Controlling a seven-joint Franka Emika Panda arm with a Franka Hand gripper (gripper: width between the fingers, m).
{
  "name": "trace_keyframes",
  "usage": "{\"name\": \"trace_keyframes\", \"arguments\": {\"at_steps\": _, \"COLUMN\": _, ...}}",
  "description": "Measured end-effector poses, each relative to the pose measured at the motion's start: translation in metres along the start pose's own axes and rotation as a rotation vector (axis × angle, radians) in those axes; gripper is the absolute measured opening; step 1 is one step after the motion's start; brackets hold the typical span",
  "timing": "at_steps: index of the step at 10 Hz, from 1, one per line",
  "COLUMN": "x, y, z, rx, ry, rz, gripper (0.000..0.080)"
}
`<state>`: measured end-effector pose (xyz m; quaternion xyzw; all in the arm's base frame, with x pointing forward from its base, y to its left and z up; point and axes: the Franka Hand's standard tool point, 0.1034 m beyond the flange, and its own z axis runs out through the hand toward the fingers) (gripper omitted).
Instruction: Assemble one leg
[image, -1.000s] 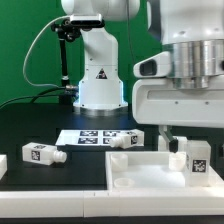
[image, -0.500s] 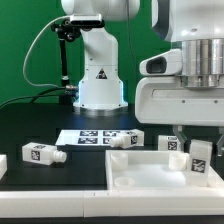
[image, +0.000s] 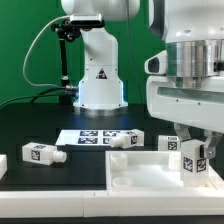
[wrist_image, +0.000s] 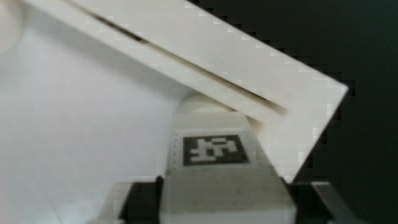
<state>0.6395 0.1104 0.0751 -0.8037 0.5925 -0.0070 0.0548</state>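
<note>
The jaws are clamped on the leg (image: 193, 160), which stands upright between them with a finger on each flank, its tagged face outward, over the white tray-like panel (image: 140, 172) near its corner at the exterior view's right, on the black tabletop (image: 40, 125).

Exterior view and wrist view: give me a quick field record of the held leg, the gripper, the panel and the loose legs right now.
gripper: shut on the leg, jaws either side of it
held leg: small white plastic block-shaped leg with a black-and-white square tag, upright, over the panel's corner on the exterior view's right
panel: large white square tray-like panel, flat on the black table
contact with panel: cannot tell
loose legs: one at the exterior view's left, one by the marker board, both lying down; a third just behind the held leg
</note>
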Motion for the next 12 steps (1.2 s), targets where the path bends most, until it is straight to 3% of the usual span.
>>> {"name": "trace_keyframes", "arguments": {"at_steps": 3, "x": -0.004, "y": -0.005, "z": 0.001, "rx": 0.015, "ry": -0.007, "rz": 0.573, "gripper": 0.029}}
{"name": "trace_keyframes", "arguments": {"at_steps": 7, "x": -0.002, "y": -0.004, "z": 0.0, "rx": 0.015, "ry": 0.003, "rz": 0.631, "gripper": 0.0291}}
{"name": "trace_keyframes", "arguments": {"at_steps": 8, "x": -0.003, "y": -0.004, "z": 0.001, "rx": 0.015, "ry": 0.003, "rz": 0.629, "gripper": 0.0364}}
{"name": "trace_keyframes", "arguments": {"at_steps": 9, "x": -0.004, "y": -0.006, "z": -0.003, "rx": 0.021, "ry": 0.0, "rz": 0.593, "gripper": 0.0548}}
{"name": "trace_keyframes", "arguments": {"at_steps": 10, "x": -0.007, "y": -0.01, "z": -0.022, "rx": 0.042, "ry": -0.012, "rz": 0.542, "gripper": 0.0548}}
{"name": "trace_keyframes", "arguments": {"at_steps": 11, "x": -0.009, "y": -0.01, "z": -0.038, "rx": 0.058, "ry": -0.026, "rz": 0.529, "gripper": 0.0628}}
{"name": "trace_keyframes", "arguments": {"at_steps": 12, "x": -0.008, "y": -0.009, "z": -0.044, "rx": 0.061, "ry": -0.033, "rz": 0.519, "gripper": 0.0643}}
